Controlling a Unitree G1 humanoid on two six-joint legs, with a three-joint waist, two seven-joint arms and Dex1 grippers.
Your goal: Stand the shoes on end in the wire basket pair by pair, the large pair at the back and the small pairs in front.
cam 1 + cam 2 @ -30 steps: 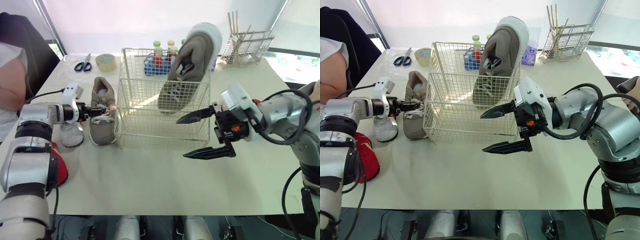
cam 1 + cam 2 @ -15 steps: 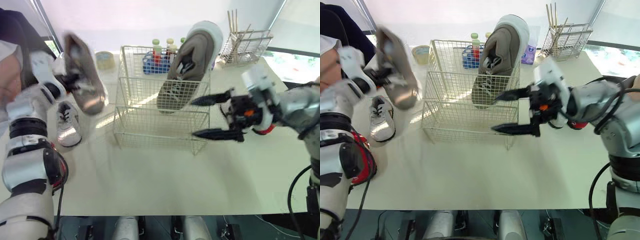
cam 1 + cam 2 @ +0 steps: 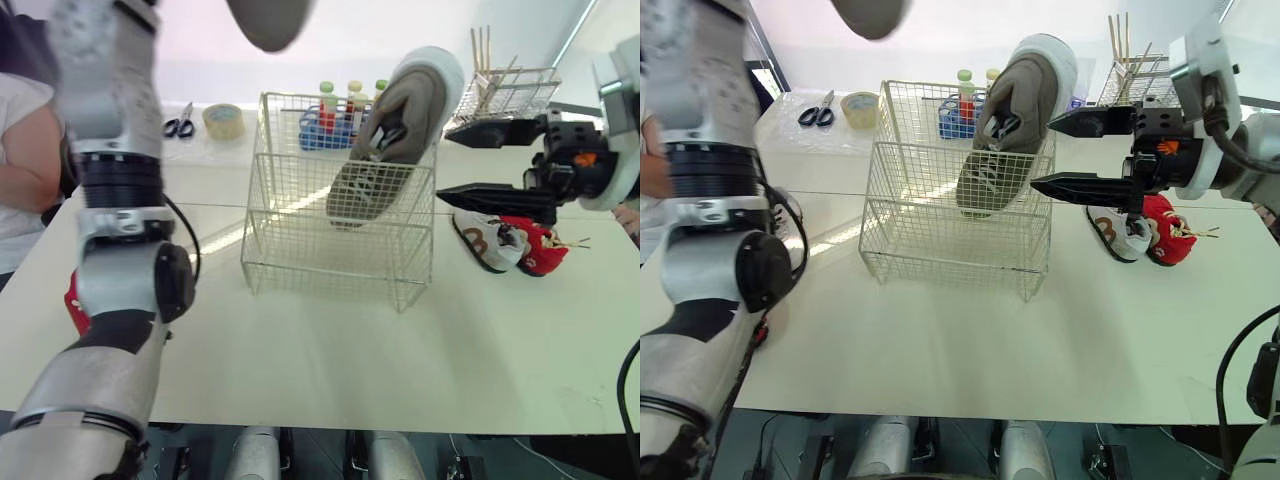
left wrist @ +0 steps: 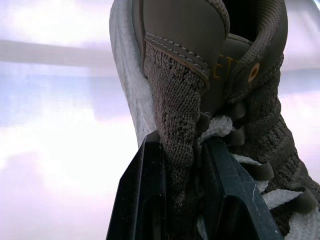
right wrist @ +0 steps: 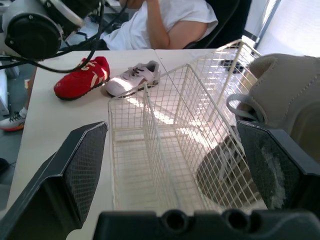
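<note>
The white wire basket [image 3: 340, 255] stands mid-table with one large grey shoe [image 3: 395, 130] on end against its back right corner. My left arm is raised high, and its gripper [image 4: 182, 145] is shut on the side of the second large grey shoe [image 4: 200, 65], whose toe [image 3: 270, 18] shows above the basket's left side. My right gripper [image 3: 445, 160] hangs open just right of the basket, level with its rim. A small white-and-brown shoe [image 3: 485, 240] and a small red shoe [image 3: 535, 245] lie under it. Another red shoe [image 5: 82, 80] and a white shoe [image 5: 132, 80] lie left of the basket.
Behind the basket are scissors [image 3: 180, 122], a tape roll [image 3: 222, 120], a blue rack of bottles [image 3: 335, 115] and a wire holder with sticks [image 3: 510, 90]. A person in a white shirt [image 3: 25, 160] sits at the table's left end. Bare tabletop lies in front of the basket.
My left arm has swung the grey shoe from beside the basket up high above it. The right gripper has drawn back to the right and risen, still open. The camera view shifted.
</note>
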